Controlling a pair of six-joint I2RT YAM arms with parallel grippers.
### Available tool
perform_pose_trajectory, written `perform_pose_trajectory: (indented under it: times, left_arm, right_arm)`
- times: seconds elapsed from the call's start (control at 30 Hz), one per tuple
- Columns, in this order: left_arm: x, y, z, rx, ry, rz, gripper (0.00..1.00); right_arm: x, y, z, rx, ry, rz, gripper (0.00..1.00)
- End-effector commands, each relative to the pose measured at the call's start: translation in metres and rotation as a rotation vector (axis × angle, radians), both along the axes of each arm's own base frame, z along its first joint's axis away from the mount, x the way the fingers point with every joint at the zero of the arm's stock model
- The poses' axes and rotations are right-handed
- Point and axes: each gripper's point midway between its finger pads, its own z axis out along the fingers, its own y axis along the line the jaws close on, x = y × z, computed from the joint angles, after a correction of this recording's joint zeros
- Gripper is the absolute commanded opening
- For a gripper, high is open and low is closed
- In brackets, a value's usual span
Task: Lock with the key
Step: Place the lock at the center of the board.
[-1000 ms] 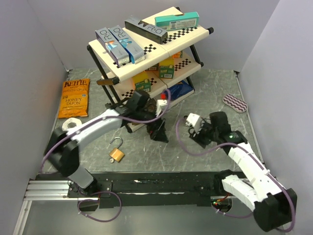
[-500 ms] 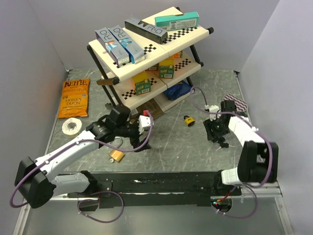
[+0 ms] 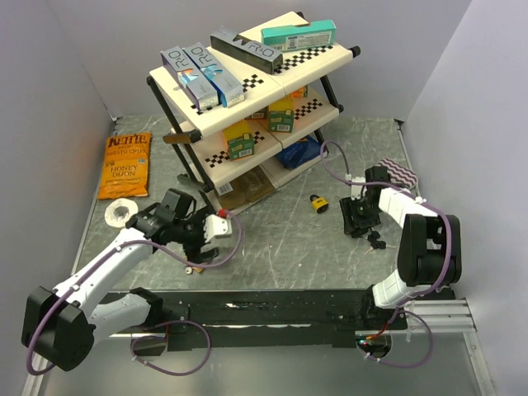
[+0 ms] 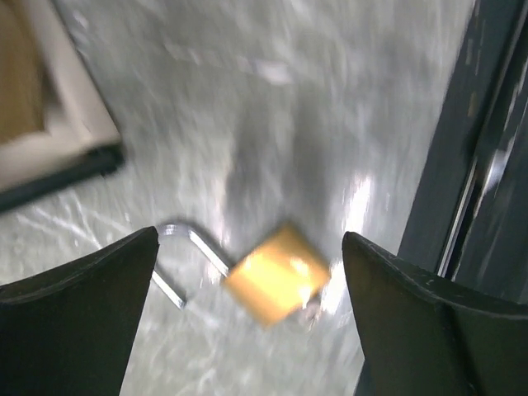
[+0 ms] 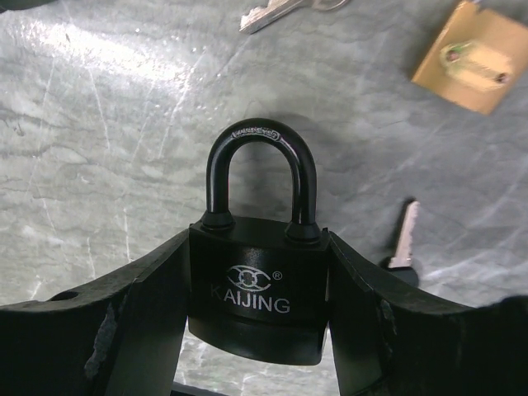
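The right gripper [image 5: 257, 272] clamps the black padlock [image 5: 257, 309], while the empty, wide-open left gripper [image 4: 250, 243], if lowered off-centre, could knock the brass padlock [image 4: 276, 285] away.

1. The black padlock [image 5: 257, 305] is glossy black, with KAIJING lettered on it in white.
2. The brass padlock [image 4: 276, 274] is golden yellow, with a silver shackle.
3. The bench [image 3: 272, 247] is grey, marbled with pale streaks.
4. The shelf [image 3: 330, 56] has cream boards edged in black-and-white checks.
5. The crisp bag [image 3: 124, 165] is orange.
6. The pouch [image 3: 399, 175] has purple and white wavy stripes.
7. The top box [image 3: 299, 34] is teal.
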Motion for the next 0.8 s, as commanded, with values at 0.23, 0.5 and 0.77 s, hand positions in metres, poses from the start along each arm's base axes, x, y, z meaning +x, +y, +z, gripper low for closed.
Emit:
perform_pose_trajectory:
  times: [0.23,0.5,0.77]
  left_arm:
    - [-0.048,0.053,-0.042,0.257,0.01,-0.446,0.99]
    - [-0.034,0.052,-0.066,0.296,0.015,-0.491,0.99]
    - [-0.03,0.047,-0.078,0.289,0.029,-0.528,0.94]
  right_arm:
    - [0.006,0.009,0.005,0.023,-0.019,-0.027,0.69]
    - [0.006,0.012,0.013,0.033,-0.017,-0.017,0.81]
    - [0.01,0.018,0.04,0.065,-0.079,0.001,0.99]
